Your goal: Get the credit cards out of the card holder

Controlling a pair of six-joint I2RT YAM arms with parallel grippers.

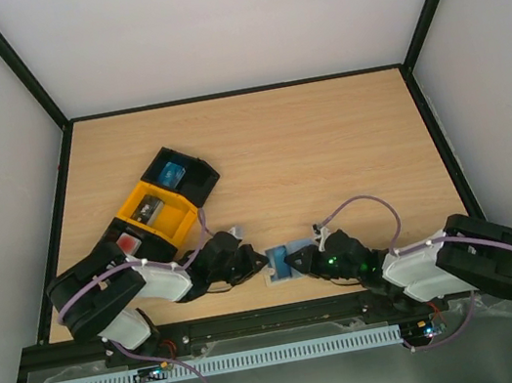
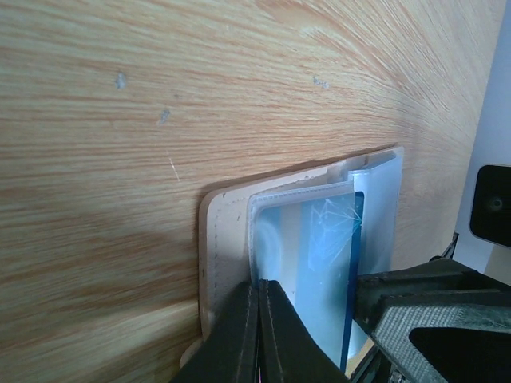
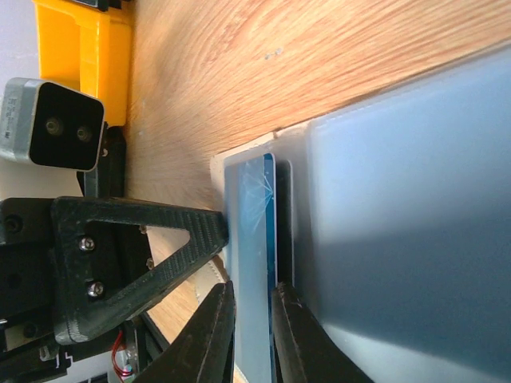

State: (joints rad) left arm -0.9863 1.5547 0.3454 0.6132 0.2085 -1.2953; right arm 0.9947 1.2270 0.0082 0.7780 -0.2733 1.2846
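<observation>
Closing on card holder (image 1: pixel 280 265) edge, right gripper (image 3: pixel 254 291), left gripper (image 2: pixel 258 286) opposite

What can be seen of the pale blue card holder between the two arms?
The pale blue-grey card holder lies on the light wooden table near its front edge. It has a beige stitched border and clear plastic sleeves; a bluish card shows through one. The left claw is closed at one end, and the right claw is closing on a sleeve at the other.

A lab test cell: white enclosure walls (image 1: pixel 226 18) (black-framed) around a wooden table (image 1: pixel 326 139).
</observation>
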